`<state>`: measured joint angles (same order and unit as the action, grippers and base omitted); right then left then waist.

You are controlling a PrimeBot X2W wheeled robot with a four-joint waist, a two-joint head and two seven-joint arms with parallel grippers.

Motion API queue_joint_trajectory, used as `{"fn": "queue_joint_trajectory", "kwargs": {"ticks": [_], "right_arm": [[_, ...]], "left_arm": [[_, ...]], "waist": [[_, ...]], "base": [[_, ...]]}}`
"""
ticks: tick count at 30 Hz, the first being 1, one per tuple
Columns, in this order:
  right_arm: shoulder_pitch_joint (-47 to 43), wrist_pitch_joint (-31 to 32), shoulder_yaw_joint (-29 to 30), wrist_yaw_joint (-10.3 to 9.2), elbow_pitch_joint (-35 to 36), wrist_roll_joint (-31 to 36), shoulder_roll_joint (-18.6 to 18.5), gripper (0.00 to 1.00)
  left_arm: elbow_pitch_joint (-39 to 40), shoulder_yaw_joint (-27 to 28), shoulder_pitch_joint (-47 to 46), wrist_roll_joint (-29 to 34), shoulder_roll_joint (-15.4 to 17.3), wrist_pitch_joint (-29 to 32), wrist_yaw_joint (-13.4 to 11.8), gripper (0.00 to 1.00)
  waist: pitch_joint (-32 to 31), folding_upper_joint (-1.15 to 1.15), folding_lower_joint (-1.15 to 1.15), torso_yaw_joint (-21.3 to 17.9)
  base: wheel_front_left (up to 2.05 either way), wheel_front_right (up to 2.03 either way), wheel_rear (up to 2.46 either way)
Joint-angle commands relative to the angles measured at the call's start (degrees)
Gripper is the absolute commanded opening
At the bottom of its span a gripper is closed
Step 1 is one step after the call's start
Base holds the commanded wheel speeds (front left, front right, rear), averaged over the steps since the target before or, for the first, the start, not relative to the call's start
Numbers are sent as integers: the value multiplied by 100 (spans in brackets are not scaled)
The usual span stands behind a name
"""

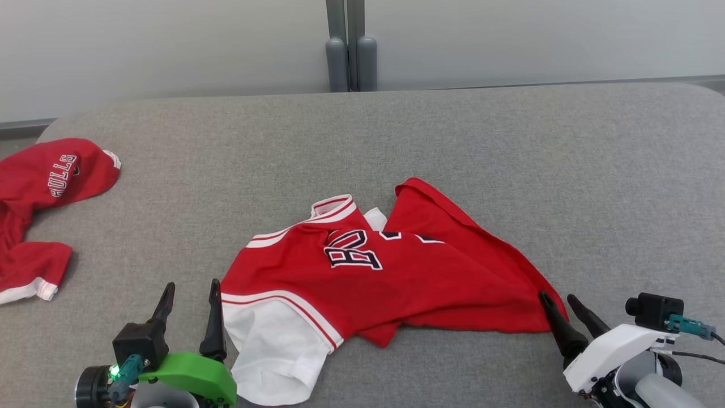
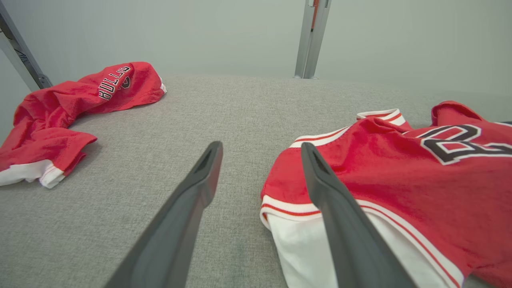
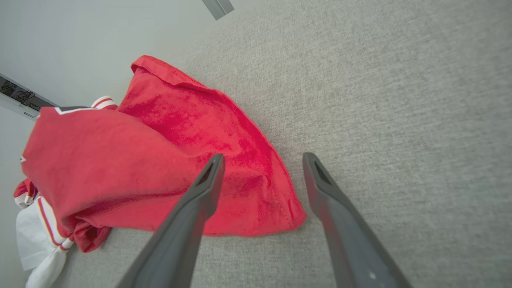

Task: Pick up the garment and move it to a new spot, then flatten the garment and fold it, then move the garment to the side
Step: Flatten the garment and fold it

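The garment (image 1: 362,277) is a red jersey with white sleeves and black lettering, lying crumpled in the middle of the grey table (image 1: 510,158). My left gripper (image 1: 190,292) stands open at the jersey's left sleeve edge; in the left wrist view the garment (image 2: 400,172) lies behind my right finger and the left gripper (image 2: 260,150) holds nothing. My right gripper (image 1: 558,297) is open at the jersey's right corner. The right wrist view shows that corner of the garment (image 3: 192,140) lying flat between and beside the open fingers of the right gripper (image 3: 262,160), not pinched.
A second red garment (image 1: 39,204) with "BULLS" lettering lies bunched at the table's far left edge, also seen as the second garment (image 2: 68,104). A grey post (image 1: 350,51) stands behind the table against a pale wall. Bare grey surface stretches to the right and back.
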<state>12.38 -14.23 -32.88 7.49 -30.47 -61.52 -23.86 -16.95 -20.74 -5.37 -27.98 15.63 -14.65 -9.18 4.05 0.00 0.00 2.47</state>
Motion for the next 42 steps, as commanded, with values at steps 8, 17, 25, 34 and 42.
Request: {"fn": "queue_joint_trajectory", "kwargs": {"ticks": [8, 17, 25, 34, 42], "right_arm": [[-38, -93, 524, 0, 503, 353, -147, 100], [-134, -99, 996, 0, 876, 857, 123, 100], [72, -96, 975, 0, 970, 1173, 456, 100], [144, -97, 1024, 0, 874, 1311, 566, 100], [210, -97, 964, 0, 781, 1303, 577, 100]], "left_arm": [[40, -20, -22, -58, 382, 632, 45, 100], [13, 74, -602, -843, 921, 2473, 639, 100], [-641, 32, -1254, -1712, 1195, 4309, 1186, 100], [-809, -76, -1475, -2198, 1294, 5314, 1389, 100], [-728, -64, -1758, -2112, 1414, 5368, 1376, 0]], "waist": [[-178, 0, 0, -90], [30, 0, 0, -314], [373, 0, 0, -719], [507, 0, 0, -992], [519, 0, 0, -1073]], "base": [[0, 0, 0], [0, 0, 0], [0, 0, 0], [0, 0, 0], [0, 0, 0]]}}
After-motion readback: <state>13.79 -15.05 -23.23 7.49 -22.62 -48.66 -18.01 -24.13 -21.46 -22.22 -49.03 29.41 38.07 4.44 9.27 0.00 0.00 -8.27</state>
